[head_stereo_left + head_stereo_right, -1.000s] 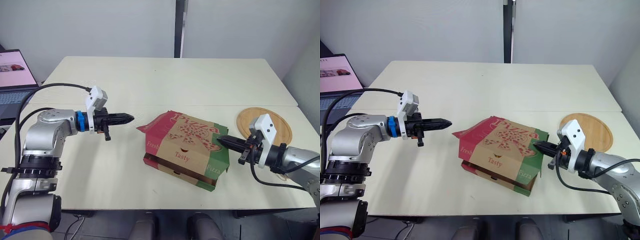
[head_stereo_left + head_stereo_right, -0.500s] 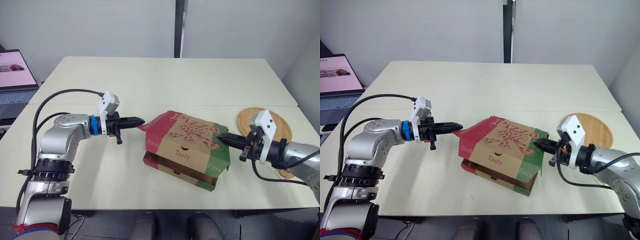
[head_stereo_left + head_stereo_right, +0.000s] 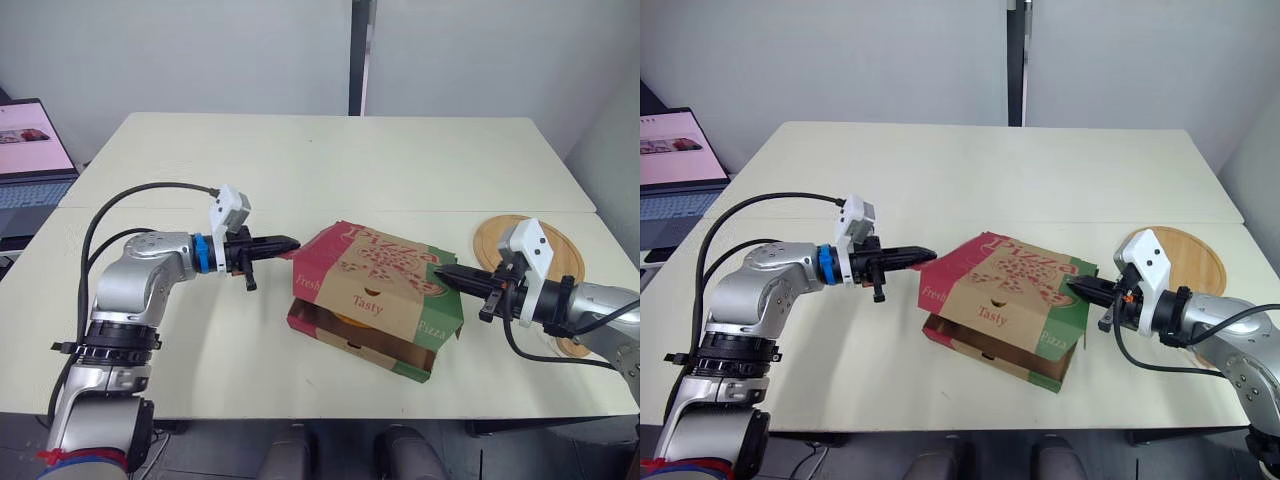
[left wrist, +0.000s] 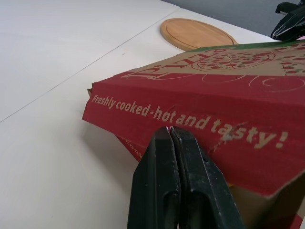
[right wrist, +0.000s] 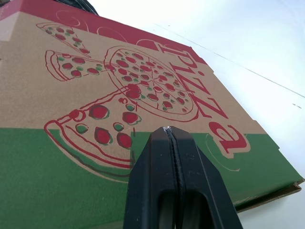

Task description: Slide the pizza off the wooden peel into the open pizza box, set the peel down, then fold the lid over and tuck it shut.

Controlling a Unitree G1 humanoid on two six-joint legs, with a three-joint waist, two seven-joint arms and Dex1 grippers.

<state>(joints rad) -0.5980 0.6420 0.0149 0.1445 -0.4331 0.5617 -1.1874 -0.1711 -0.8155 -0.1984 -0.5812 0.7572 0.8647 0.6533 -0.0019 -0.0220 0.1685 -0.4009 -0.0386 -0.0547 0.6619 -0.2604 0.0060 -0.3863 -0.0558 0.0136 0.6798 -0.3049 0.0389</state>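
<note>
The left end effector point(image 3: 294, 242) had closed in, pinched shut against the red side flap point(image 4: 190, 114), the right end effector point(image 3: 441, 271), likewise shut, pressing the pizza box's folded lid point(image 3: 385, 262) mid-tabletop point(image 3: 300, 160); peel point(image 3: 497, 238) set aside, only tucking seemingly remained.

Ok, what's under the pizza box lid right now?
The lid lies tilted over the box base, not tucked, with a gap along the front. Under it the base's front wall and a sliver of something orange show. The inside is mostly covered, so its contents can barely be seen.
</note>
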